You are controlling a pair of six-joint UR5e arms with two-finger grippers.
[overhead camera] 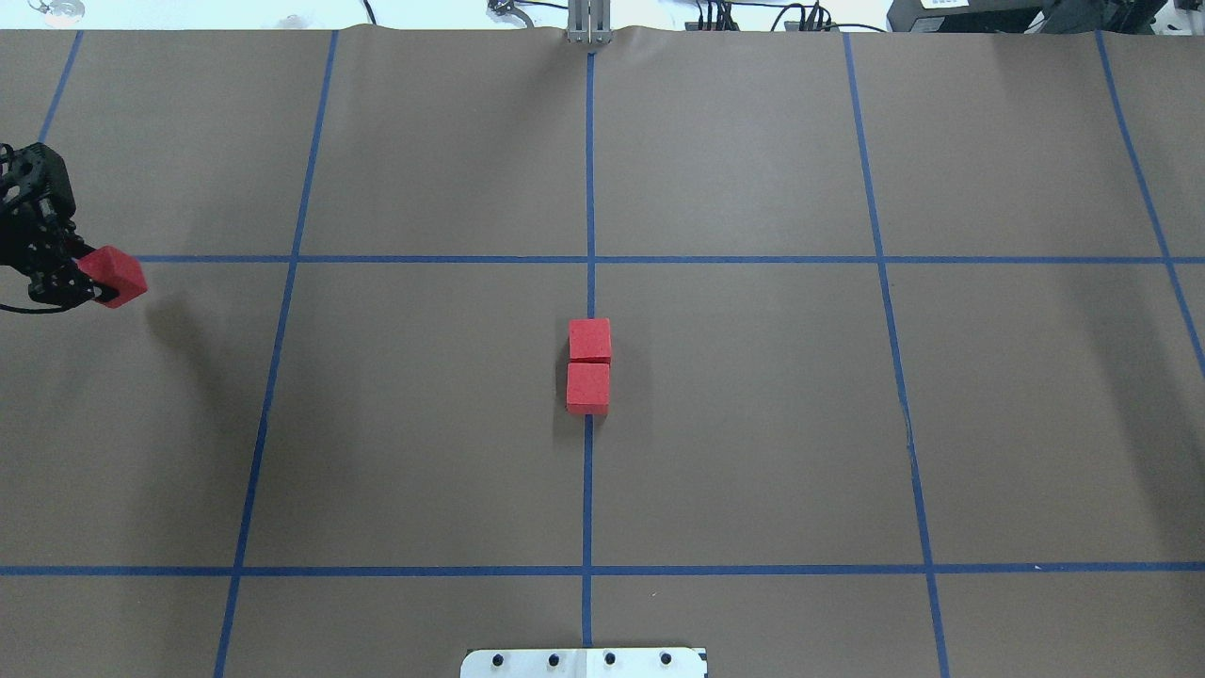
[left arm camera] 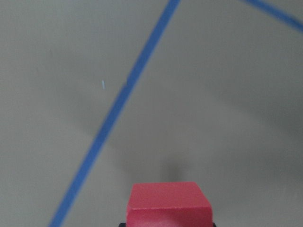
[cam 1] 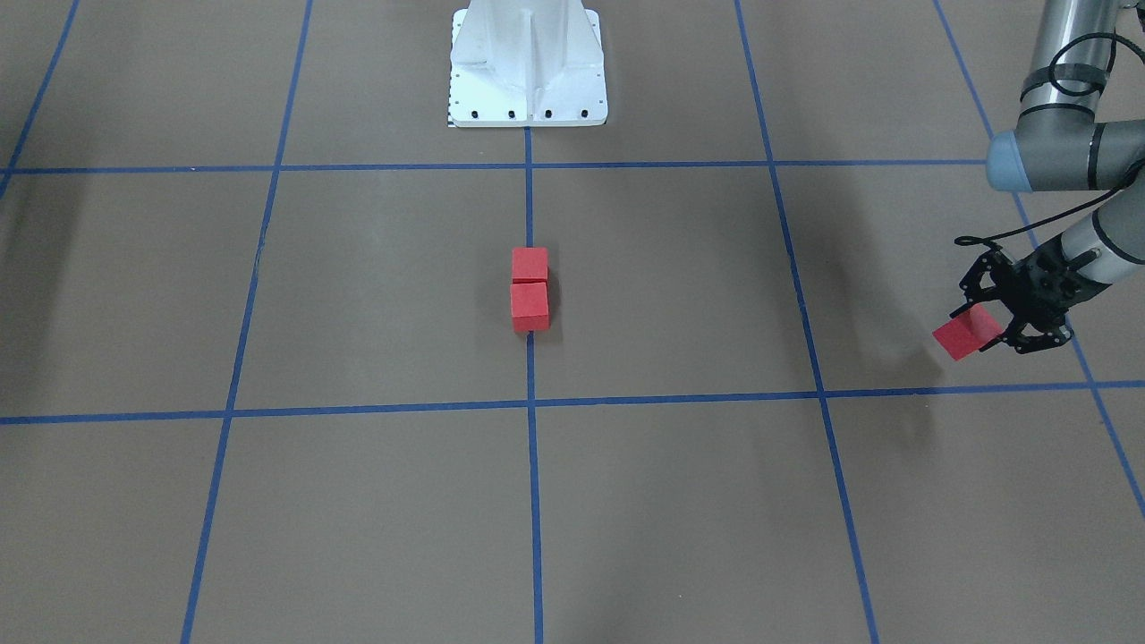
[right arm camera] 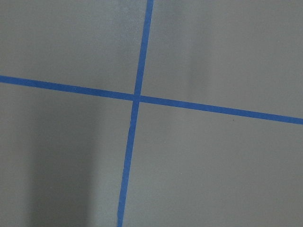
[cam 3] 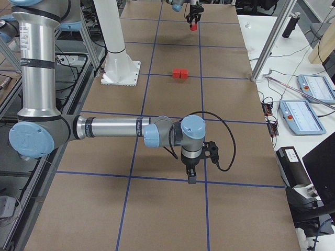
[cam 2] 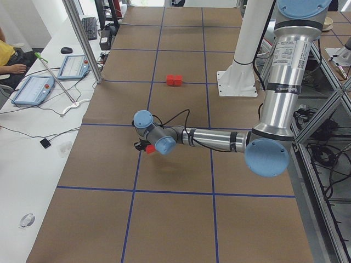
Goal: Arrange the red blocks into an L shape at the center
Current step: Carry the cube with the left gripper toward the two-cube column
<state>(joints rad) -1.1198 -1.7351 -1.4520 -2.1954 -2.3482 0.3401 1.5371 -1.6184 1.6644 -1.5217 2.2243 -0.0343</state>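
Observation:
Two red blocks (cam 1: 530, 265) (cam 1: 530, 306) sit touching in a straight row on the blue tape line at the center (overhead camera: 589, 299); they also show in the overhead view (overhead camera: 589, 339) (overhead camera: 588, 388). My left gripper (cam 1: 984, 324) is far out on my left, shut on the third red block (cam 1: 962, 334), held tilted above the floor with its shadow below. The held block also shows in the overhead view (overhead camera: 115, 275) and in the left wrist view (left arm camera: 169, 203). My right gripper (cam 3: 190, 175) shows only in the exterior right view, pointing down over a grid line; it is open.
The white robot base (cam 1: 528, 67) stands behind the center. The brown floor bears a grid of blue tape (overhead camera: 282, 259). A metal post (cam 2: 82, 38) and operator tablets (cam 2: 33, 90) stand past the table's far edge.

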